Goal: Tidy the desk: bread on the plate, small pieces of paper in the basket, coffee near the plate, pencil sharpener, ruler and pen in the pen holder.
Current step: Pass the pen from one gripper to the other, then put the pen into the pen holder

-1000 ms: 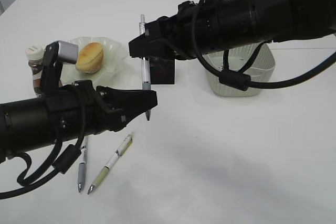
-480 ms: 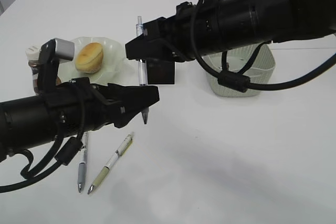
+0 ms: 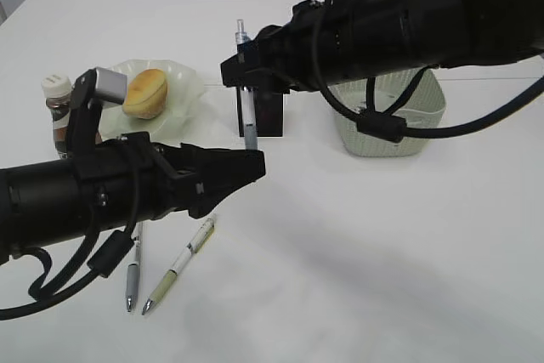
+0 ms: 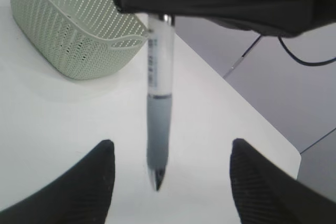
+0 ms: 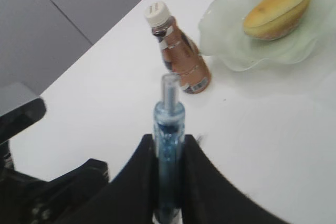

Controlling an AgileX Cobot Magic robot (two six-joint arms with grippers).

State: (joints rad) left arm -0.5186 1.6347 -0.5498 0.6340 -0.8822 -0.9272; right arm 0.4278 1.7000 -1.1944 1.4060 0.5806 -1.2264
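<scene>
A: What's near the right gripper (image 5: 168,174)?
B: It's clamped on a pen (image 3: 248,112), upright, in front of the pen holder (image 3: 269,112); basket (image 3: 399,121) beside.
A: Left gripper (image 4: 170,174)?
B: Jaws spread, empty, under that pen tip. Plate (image 3: 183,95) with bread (image 3: 144,93), coffee (image 3: 58,112) behind; two pens (image 3: 180,264) below.

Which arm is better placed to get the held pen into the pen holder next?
The right. The right gripper is shut on the pen, which hangs upright just in front of the pen holder. The left gripper is open and empty, lower and nearer the camera.
</scene>
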